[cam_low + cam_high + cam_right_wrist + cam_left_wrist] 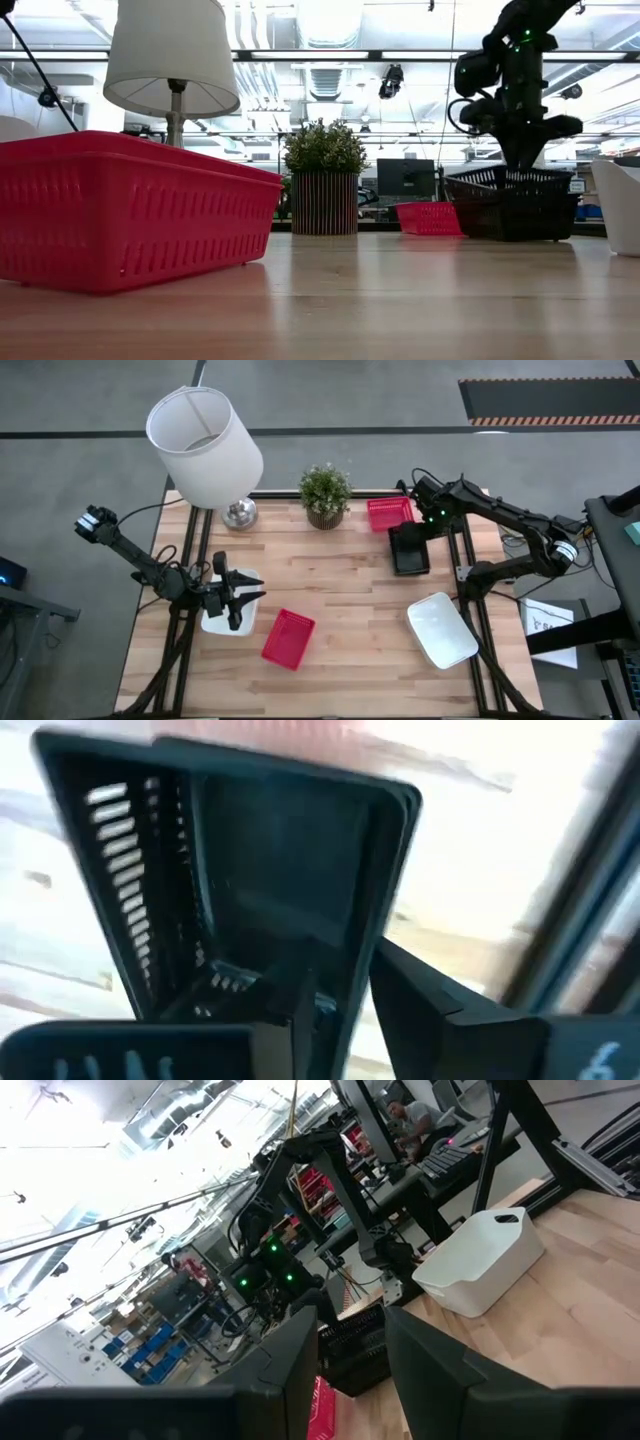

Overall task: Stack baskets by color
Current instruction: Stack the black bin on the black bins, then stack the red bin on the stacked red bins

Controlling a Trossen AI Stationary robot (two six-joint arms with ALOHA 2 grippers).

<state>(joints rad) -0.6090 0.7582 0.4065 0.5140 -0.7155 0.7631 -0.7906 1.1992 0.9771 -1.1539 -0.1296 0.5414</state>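
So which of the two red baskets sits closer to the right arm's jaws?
The red basket at the table's far edge, beside the potted plant; it sits right next to the black basket under the right gripper. The other red basket lies near the left gripper.

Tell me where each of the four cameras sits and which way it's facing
High: overhead, straight down on the table; both arms show.
Low: table height, looking level across; right gripper over the black basket.
Left wrist: past its own fingers toward the right arm and a white basket.
Right wrist: down into the black basket, fingers straddling its wall.
Shared: the black basket shows in all four.
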